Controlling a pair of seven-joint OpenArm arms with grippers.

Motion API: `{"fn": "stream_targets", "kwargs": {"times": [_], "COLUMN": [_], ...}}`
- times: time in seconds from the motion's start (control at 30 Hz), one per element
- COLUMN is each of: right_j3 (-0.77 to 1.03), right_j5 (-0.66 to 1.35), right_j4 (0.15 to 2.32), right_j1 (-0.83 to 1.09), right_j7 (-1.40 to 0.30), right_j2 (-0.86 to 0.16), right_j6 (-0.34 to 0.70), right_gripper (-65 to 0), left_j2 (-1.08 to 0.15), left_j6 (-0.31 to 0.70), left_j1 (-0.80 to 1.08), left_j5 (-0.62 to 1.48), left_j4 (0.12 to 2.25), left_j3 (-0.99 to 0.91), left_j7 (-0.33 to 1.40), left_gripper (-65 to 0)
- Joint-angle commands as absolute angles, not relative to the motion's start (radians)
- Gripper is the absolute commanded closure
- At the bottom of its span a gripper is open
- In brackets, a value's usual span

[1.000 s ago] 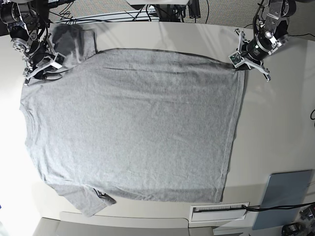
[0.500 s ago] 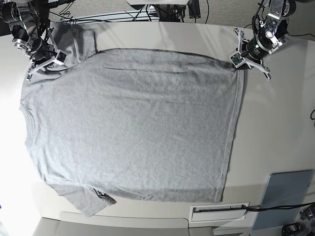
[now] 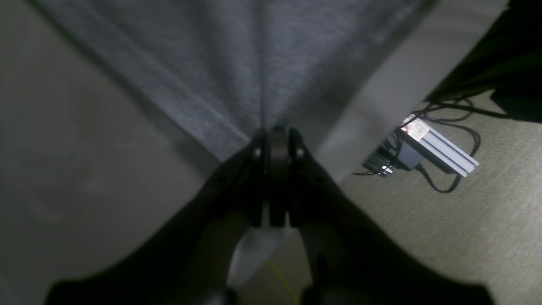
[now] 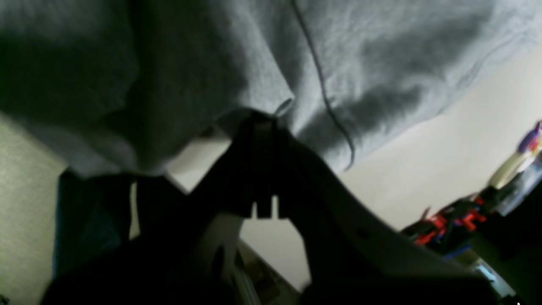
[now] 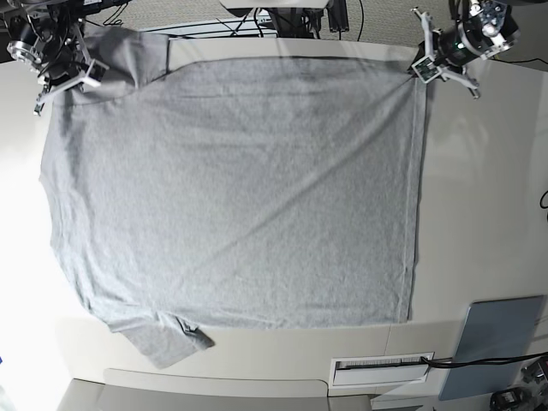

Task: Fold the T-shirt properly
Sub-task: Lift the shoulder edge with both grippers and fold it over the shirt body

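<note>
The heather-grey T-shirt is spread out plain side up over most of the table, its top edge held up off the table at the far table edge. At the far right my left gripper is shut on the shirt's hem corner; in the left wrist view the fingertips pinch the fabric, which fans away taut. At the far left my right gripper is shut on the shirt by the shoulder and sleeve; the right wrist view shows cloth bunched over the closed gripper. A sleeve sticks out at the near left.
A grey-blue flat pad lies at the near right corner, with a white slotted strip beside it. Cables and an aluminium bar lie on the floor beyond the far table edge.
Both arms have pulled back toward the far edge, dragging the shirt with them and stretching it flatter. My right gripper has shut on the shoulder area.
</note>
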State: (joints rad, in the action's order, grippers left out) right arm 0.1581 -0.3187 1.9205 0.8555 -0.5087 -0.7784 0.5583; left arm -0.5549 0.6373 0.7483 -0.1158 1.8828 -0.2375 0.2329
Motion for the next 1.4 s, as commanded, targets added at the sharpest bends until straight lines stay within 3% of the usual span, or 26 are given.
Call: {"fn": "stream_targets", "kwargs": {"times": [0.0,0.53,0.67,0.77,0.87,1.37], "right_j3": [0.181,0.295,0.296,0.297,0.297,0.270], "right_j5": [-0.329,-0.298,-0.284,-0.285,-0.285,-0.191], "right_j4": [1.940,1.973,1.976,1.993,2.002,1.894], "right_j1": [0.875,1.081,1.080,1.077,1.039,0.685], "right_j7": [-0.524,-0.548,-0.546,-0.546,-0.554,-0.503], "right_j2": [-0.796,-0.789,-0.765,-0.762,-0.762,-0.762], "right_j6": [0.549,0.511,0.506,0.419,0.361,0.362], "right_gripper": [0.0,0.0,0.0,0.0,0.0,0.0], "left_j2": [-0.568,-0.568,-0.568,-0.568,-0.568,-0.562], "left_j6": [0.633,0.624,0.570,0.513,0.467,0.441], "left_j1": [0.768,0.886,0.884,0.870,0.841,0.594], "left_j5": [-0.099,-0.088,-0.089,-0.087,-0.050,0.037], "left_j4": [1.904,1.907,1.909,1.916,1.926,1.813], "left_j3": [-0.258,-0.287,-0.287,-0.287,-0.287,-0.286], "left_j7": [0.221,0.217,0.218,0.217,0.220,0.228], "left_gripper": [0.0,0.0,0.0,0.0,0.0,0.0]}}
